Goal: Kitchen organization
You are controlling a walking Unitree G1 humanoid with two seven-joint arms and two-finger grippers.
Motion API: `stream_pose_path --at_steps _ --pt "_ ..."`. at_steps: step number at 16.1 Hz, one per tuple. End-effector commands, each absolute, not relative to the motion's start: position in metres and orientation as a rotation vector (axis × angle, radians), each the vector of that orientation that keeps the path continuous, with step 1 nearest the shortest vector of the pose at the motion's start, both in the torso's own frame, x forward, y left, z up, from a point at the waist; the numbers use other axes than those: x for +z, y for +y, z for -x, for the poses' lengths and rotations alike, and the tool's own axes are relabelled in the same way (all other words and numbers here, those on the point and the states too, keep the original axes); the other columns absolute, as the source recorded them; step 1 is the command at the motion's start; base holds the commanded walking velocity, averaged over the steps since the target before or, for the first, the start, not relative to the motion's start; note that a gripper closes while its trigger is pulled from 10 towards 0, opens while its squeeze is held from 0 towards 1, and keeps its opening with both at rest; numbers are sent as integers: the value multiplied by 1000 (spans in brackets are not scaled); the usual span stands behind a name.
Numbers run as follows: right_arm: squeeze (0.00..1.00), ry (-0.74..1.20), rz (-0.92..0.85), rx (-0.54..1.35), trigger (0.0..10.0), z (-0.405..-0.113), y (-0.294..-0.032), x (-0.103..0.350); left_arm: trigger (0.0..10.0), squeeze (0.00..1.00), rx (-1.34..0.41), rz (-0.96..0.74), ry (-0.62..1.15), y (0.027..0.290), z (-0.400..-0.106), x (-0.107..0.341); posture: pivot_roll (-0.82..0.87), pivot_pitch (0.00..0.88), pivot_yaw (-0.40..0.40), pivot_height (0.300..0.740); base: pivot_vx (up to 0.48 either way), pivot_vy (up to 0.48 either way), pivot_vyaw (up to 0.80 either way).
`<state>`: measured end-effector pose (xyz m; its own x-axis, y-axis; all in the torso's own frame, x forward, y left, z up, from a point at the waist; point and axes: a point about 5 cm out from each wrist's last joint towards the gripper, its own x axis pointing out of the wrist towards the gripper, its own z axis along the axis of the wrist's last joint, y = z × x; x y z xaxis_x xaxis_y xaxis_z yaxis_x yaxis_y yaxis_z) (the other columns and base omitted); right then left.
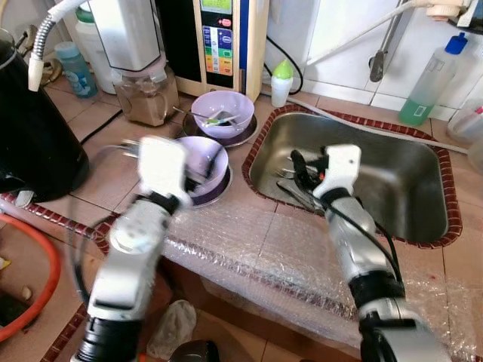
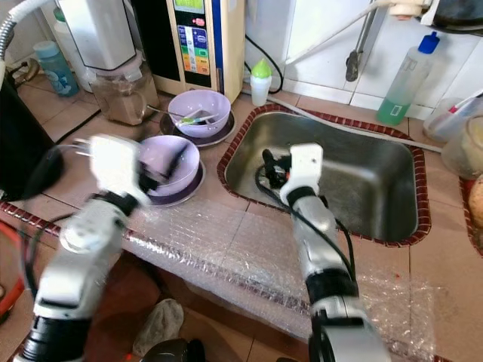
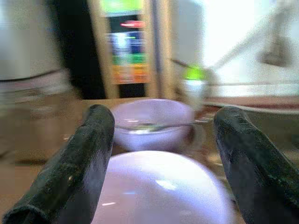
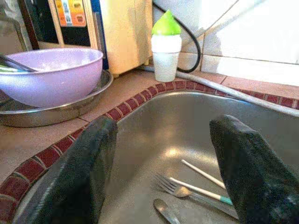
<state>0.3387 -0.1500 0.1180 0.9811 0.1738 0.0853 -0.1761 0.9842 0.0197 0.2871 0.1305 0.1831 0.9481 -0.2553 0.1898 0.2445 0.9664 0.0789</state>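
Note:
Two purple bowls stand on metal plates on the tiled counter, left of the sink. My left gripper [image 1: 202, 170] is open at the near bowl [image 1: 204, 151], one black finger over its rim. In the left wrist view that near bowl [image 3: 159, 186] lies low between the fingers [image 3: 74, 163], with the far bowl [image 3: 152, 121] beyond. The far bowl [image 1: 223, 108] holds a utensil. My right gripper [image 1: 302, 170] hangs open over the left end of the steel sink [image 1: 392, 181], above a fork [image 4: 173, 184] and other cutlery [image 1: 290, 188] on the bottom.
A black appliance [image 1: 30, 128] stands at far left, with a blender jug [image 1: 143, 94] and a water purifier [image 1: 223, 38] behind the bowls. A small green-capped bottle [image 1: 281, 81] and a green detergent bottle [image 1: 430, 83] stand near the sink. Bubble wrap [image 1: 264, 249] covers the counter's front edge.

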Motion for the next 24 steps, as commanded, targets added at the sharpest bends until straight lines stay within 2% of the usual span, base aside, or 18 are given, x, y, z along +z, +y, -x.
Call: stream_pose_path --at_steps 1,5,7,8,9,13,14,15,16,19,24 --pt "1000 -102 -49 193 10000 -337 -148 123 10000 0 -201 -62 -204 138 -290 184 1 20 18 740 0 0 0" --pt "1000 -84 -25 256 10000 -310 -143 112 10000 0 -37 -56 -118 164 -298 170 -13 15 21 740 0 0 0" --pt "1000 -75 -24 274 10000 -301 -139 109 10000 0 -11 -29 -93 168 -301 166 -13 15 20 740 0 0 0" --pt "612 -68 -11 278 10000 -298 -138 109 10000 0 -19 -25 -81 168 -303 165 -13 15 20 740 0 0 0" --pt "0 -56 -7 298 10000 -295 -132 107 10000 0 -8 4 -31 171 -308 159 -13 15 20 740 0 0 0" --pt "0 -76 -8 339 10000 -294 -123 117 10000 0 12 149 119 174 -318 146 -13 15 20 740 0 0 0" --pt "0 -75 3 340 10000 -294 -124 117 4706 0 -5 180 126 171 -320 147 -26 21 26 740 0 0 0" --pt "0 -71 5 337 10000 -295 -125 117 1333 0 -19 211 139 169 -321 147 -26 21 26 740 0 0 0" --pt "0 -66 4 340 10000 -294 -125 118 0 0 -31 274 184 167 -322 144 -30 23 27 740 0 0 0" --pt "0 -68 12 353 10000 -294 -125 120 0 0 -38 396 261 166 -325 140 -34 22 32 740 0 0 0" --pt "0 -52 -1 332 10000 -299 -133 121 0 0 -52 399 329 170 -325 137 -32 22 35 740 0 0 0"
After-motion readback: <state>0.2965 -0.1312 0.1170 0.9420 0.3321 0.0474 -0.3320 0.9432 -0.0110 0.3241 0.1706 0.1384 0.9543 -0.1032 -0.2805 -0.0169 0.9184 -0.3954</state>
